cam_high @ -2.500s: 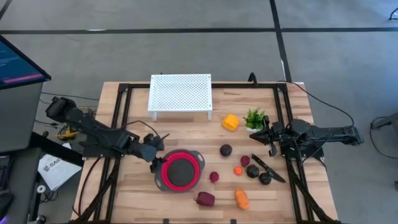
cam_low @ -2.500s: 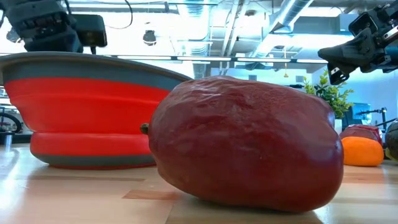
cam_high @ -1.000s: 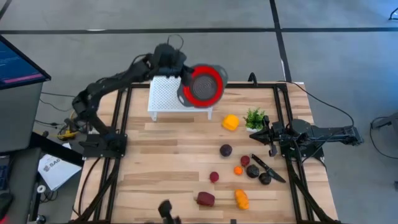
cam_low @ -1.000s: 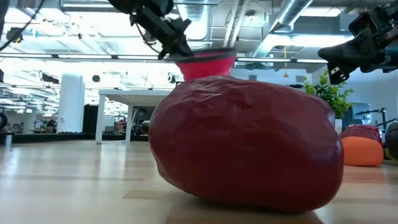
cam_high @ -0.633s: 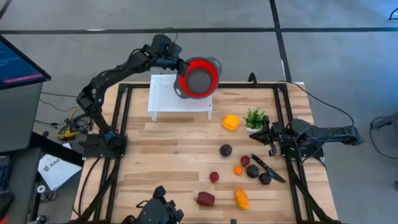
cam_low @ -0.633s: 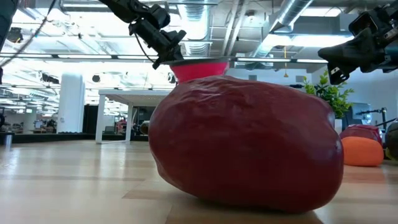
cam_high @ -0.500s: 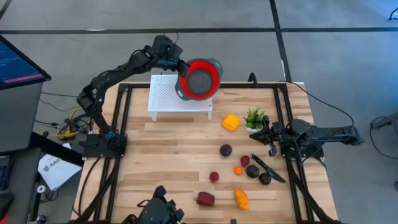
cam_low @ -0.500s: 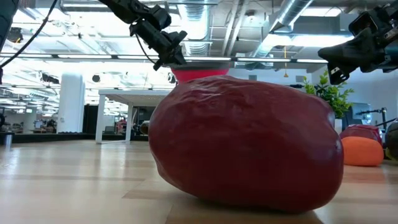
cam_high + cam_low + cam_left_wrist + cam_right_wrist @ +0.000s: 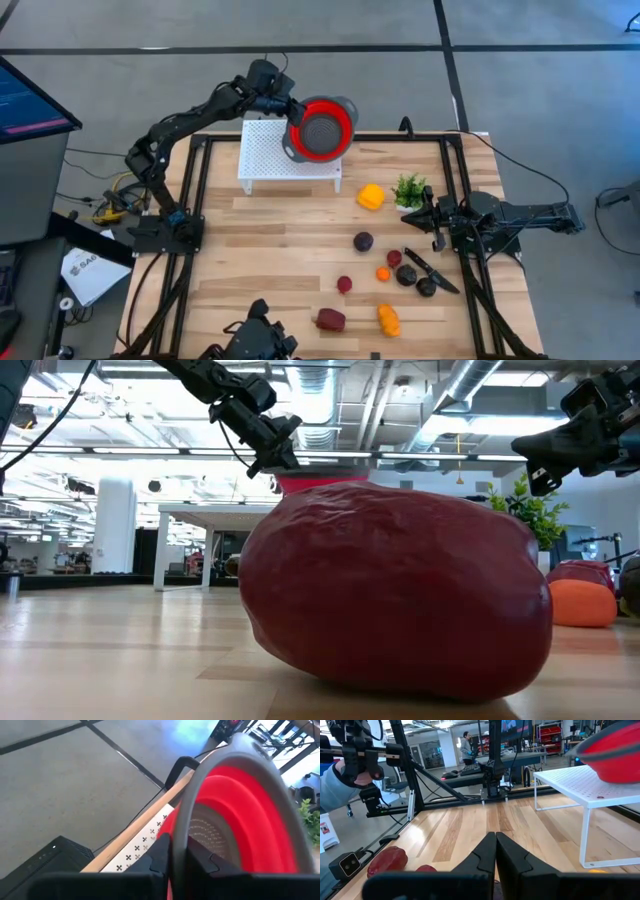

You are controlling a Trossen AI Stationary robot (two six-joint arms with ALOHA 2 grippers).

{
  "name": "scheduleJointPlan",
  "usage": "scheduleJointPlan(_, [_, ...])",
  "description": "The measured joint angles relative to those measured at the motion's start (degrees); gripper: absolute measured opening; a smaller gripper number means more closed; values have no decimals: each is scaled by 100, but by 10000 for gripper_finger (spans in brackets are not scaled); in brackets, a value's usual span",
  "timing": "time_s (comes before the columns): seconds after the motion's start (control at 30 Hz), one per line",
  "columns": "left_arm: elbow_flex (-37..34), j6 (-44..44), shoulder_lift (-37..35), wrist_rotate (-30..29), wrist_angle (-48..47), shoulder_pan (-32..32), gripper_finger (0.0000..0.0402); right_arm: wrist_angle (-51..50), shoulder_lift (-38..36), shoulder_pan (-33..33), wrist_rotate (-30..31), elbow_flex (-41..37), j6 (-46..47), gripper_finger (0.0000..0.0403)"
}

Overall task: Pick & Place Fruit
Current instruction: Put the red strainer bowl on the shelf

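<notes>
The fruit is lying scattered over the right and near part of the table (image 9: 270, 250): a yellow piece (image 9: 371, 196) beside the small green plant (image 9: 409, 189), a dark purple piece (image 9: 364, 241) nearer the middle, small red (image 9: 344, 285) and orange (image 9: 383, 274) pieces, two near-black pieces (image 9: 415, 281) by the knife (image 9: 431, 270), and a maroon piece (image 9: 331, 320) with an orange one (image 9: 389, 320) at the near edge. None of it is being held.

The red bowl (image 9: 320, 128) is being carried by the left gripper (image 9: 283, 106), whose fingers are pinched on the grey rim, as is shown in the left wrist view. The bowl is being held tilted on edge over the white perforated rack (image 9: 275, 150) at the far side, well apart from every piece of fruit.

The right gripper (image 9: 433, 215) is resting near the plant with its fingers pressed together, empty.

Several risks are being run, by judgement. The bowl is being gripped only by a thin rim, so it could be twisted or dropped if it is lowered unevenly onto the rack. If it is released tilted, it could be rolled off the rack's edge. With the bowl set that far away, long carries are being called for, and round pieces could be lost in transit. The knife is lying against the dark pieces and could be dragged during a grasp.
</notes>
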Motion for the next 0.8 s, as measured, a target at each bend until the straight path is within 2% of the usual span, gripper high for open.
scheduleJointPlan(0.53, [-444, -4, -2, -212, 253, 26, 34, 0, 0, 1, 0, 0, 2, 6])
scheduleJointPlan(0.63, [-459, 4, -2, -210, 358, 26, 49, 0, 0, -1, 0, 1, 1, 6])
scheduleJointPlan(0.8, [-459, 14, -2, -212, 490, 33, 102, 0, 0, 0, 0, 1, 1, 6])
